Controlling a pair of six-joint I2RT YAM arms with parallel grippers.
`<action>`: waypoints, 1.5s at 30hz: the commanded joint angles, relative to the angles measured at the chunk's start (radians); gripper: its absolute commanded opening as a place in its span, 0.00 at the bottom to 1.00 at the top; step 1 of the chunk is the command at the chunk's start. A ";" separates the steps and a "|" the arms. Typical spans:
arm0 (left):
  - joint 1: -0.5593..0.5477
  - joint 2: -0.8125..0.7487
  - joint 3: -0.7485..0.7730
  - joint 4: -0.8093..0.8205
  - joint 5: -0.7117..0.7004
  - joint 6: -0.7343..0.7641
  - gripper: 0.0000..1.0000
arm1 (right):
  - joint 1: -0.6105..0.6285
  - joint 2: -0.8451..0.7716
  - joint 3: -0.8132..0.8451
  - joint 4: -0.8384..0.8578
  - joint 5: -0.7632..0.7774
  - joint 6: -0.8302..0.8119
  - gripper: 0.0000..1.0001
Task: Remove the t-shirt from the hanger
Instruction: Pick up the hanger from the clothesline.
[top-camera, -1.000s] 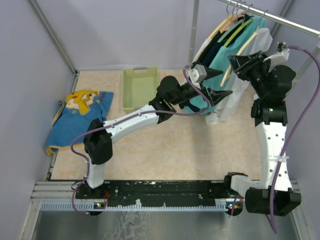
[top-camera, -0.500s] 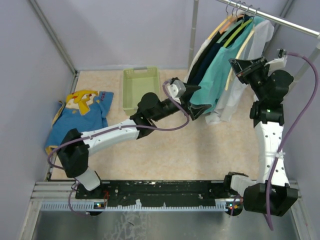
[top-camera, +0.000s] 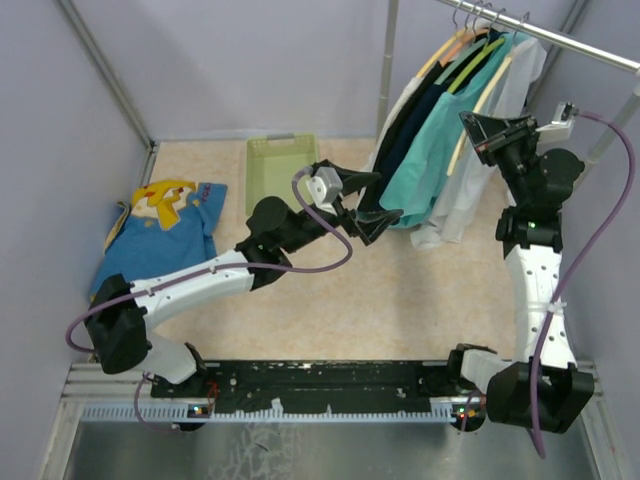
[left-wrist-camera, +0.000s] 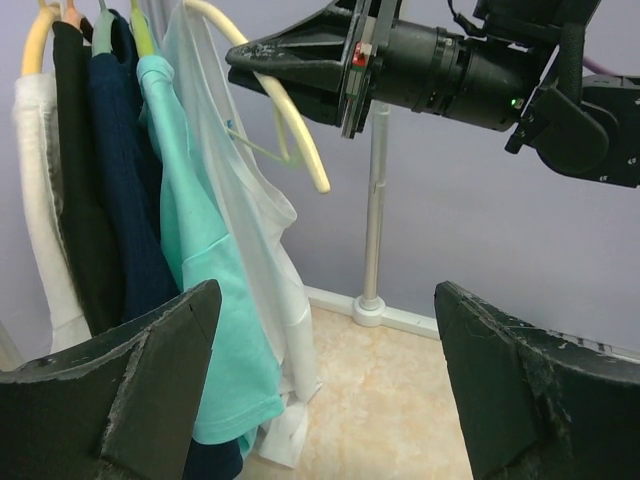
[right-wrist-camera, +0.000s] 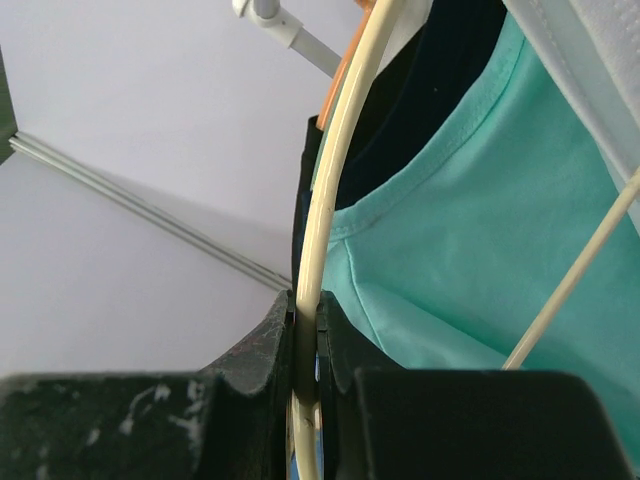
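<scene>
The right claw (top-camera: 478, 135) is clamped on the cream arm of a hanger (top-camera: 460, 152); its wrist view shows the arm (right-wrist-camera: 330, 190) pinched between the two fingers, both ends running out of frame. The white t-shirt (top-camera: 455, 210) hangs on that hanger just below and beyond the claw. It hangs neck up toward the rail (top-camera: 560, 42) and hem down, with its long axis near upright. Its near side is covered by a teal shirt (top-camera: 430, 150), and its hem is bunched and hard to trace.

The left claw (top-camera: 385, 197) stands wide apart and holds nothing, close to the hanging clothes. Its own camera looks between the fingers at the thin white cloth (left-wrist-camera: 240, 190) ahead — the hanger's hook is cut off at the top. Far behind this claw lies a blue garment (top-camera: 160, 245); its yellow print is too small to read.
</scene>
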 joint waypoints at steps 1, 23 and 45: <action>0.001 -0.031 -0.017 -0.008 -0.017 0.005 0.93 | -0.008 -0.044 0.044 0.167 0.014 0.006 0.00; -0.023 -0.077 -0.026 -0.030 -0.042 0.034 0.92 | -0.009 -0.178 0.000 0.112 -0.032 0.002 0.00; -0.234 -0.019 0.010 -0.056 -0.225 0.165 0.93 | 0.055 -0.492 -0.264 -0.019 0.082 0.018 0.00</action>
